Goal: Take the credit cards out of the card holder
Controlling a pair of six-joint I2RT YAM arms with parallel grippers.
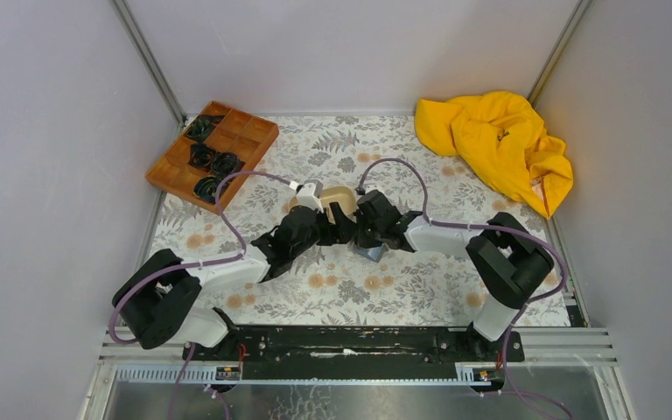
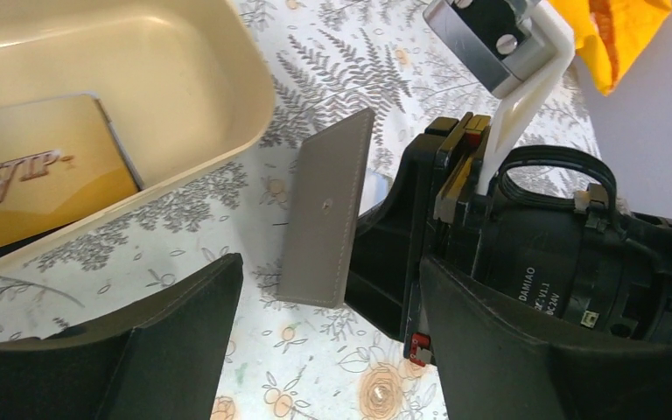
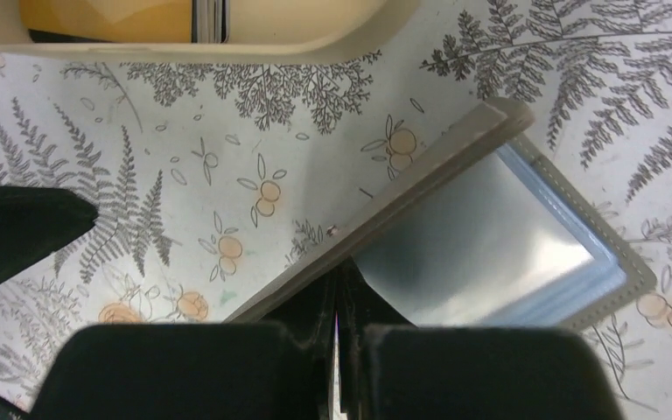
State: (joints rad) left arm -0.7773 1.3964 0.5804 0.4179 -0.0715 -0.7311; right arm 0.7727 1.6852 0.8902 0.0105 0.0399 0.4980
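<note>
R: right end effector (image 3: 337,328) clenched on raised flap of card holder (image 3: 490,236); other leaf flat on bench (image 3: 184,175) beside tray (image 3: 315,39) | L: left end effector (image 2: 328,289) released, close by | RISK: I judge the thin edge pinch may slip; flap drops shut; no cards visible in pockets

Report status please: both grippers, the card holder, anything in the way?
Left gripper open, empty. Right gripper shut on card holder, holder open. Gold card lies in tray. Nothing between tray and holder.

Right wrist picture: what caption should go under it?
Right gripper pinching open the card holder beside the beige tray.
</note>
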